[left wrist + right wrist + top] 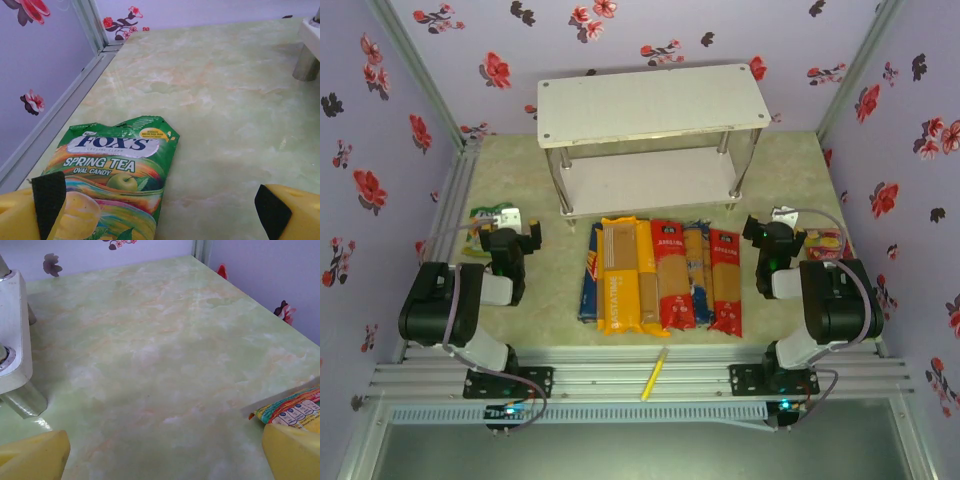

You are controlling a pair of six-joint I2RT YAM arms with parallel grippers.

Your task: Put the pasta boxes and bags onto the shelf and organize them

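Both sets of jaws wide apart, nothing held: left gripper [160,206] by green "FOX'S SPRING TEA OVAL CANDY" packet [116,167], right gripper [167,450] above table [150,365]; pasta packs [660,275] print unreadable.

A green Fox's Spring Tea candy packet [117,170] lies flat on the pale green marbled table [215,100], its lower end passing behind the left-hand yellow finger of the left claw [162,222]. The claw's fingers [20,215] stand wide apart at the bottom corners, gripping nothing. At upper right a silver post [306,65] of the white shelf [311,32] stands well apart from the packet.
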